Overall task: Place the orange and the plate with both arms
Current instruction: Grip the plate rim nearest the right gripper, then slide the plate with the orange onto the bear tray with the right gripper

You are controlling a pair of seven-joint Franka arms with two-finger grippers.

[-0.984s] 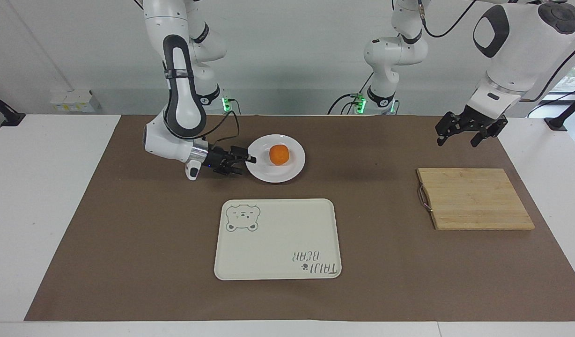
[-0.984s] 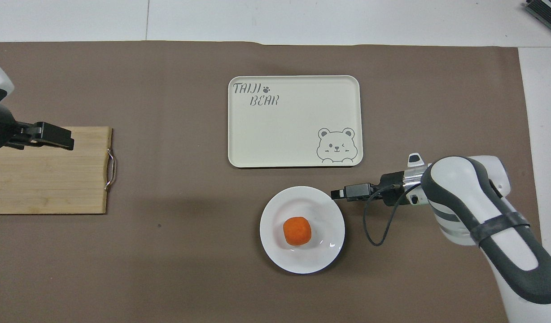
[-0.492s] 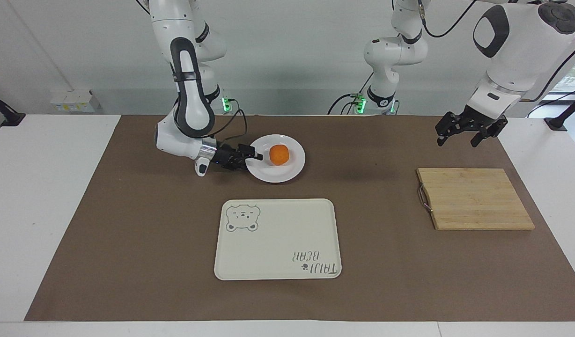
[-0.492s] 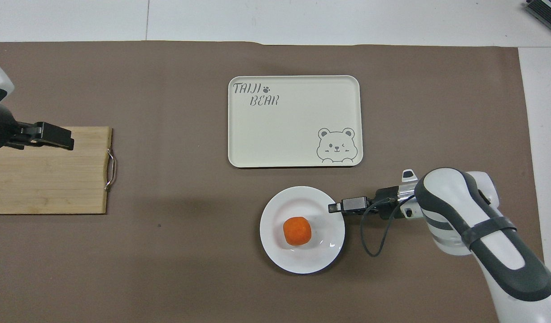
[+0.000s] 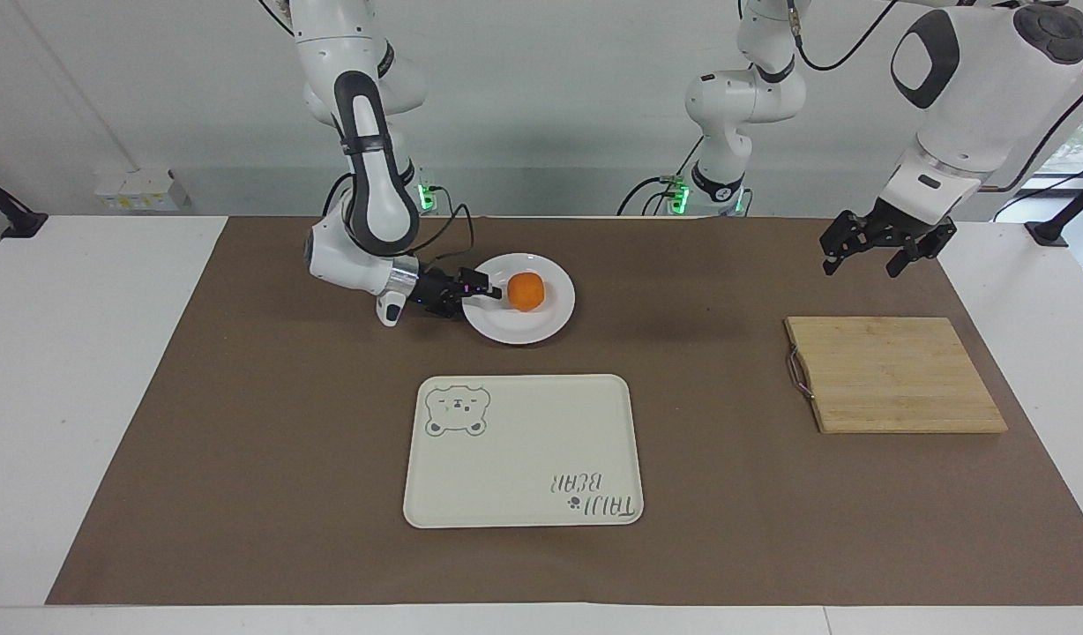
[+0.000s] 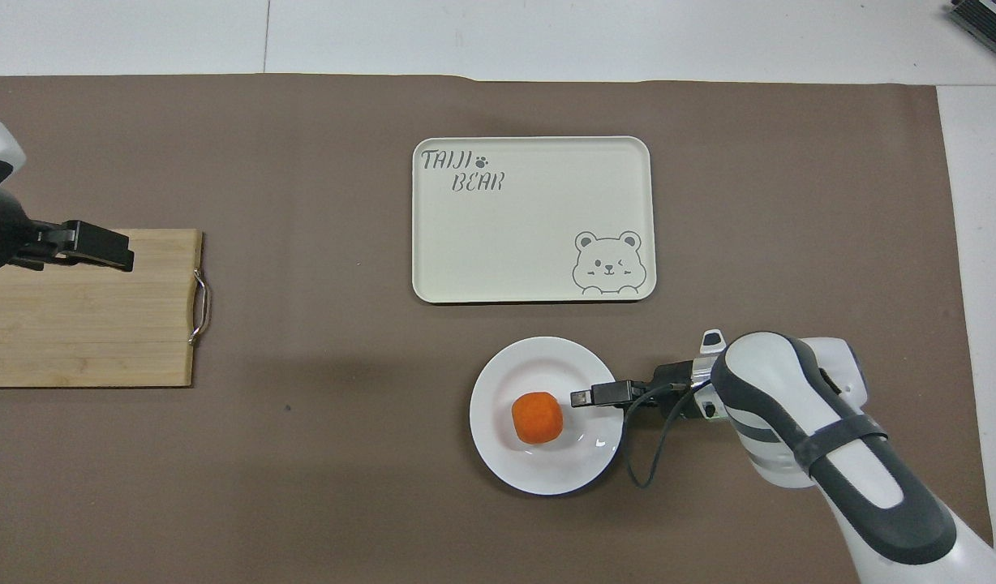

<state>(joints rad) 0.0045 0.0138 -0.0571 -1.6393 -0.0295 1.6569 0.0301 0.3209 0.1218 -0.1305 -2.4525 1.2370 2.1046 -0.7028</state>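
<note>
The orange (image 5: 526,291) lies in the middle of the white plate (image 5: 517,336), which sits on the brown mat nearer to the robots than the tray. In the overhead view the orange (image 6: 536,417) rests on the plate (image 6: 547,483) too. My right gripper (image 5: 481,289) lies low and level at the plate's rim on the right arm's side, open, its tips reaching over the rim close to the orange; it also shows in the overhead view (image 6: 583,397). My left gripper (image 5: 863,263) waits open in the air over the cutting board's edge, and also shows in the overhead view (image 6: 118,248).
A cream rectangular tray with a bear print (image 5: 524,450) lies farther from the robots than the plate, also in the overhead view (image 6: 530,235). A wooden cutting board with a metal handle (image 5: 894,375) lies toward the left arm's end, also in the overhead view (image 6: 84,324).
My right gripper has moved along the plate's edge and in over its rim, toward the orange. The plate, the orange and the left arm have not moved.
</note>
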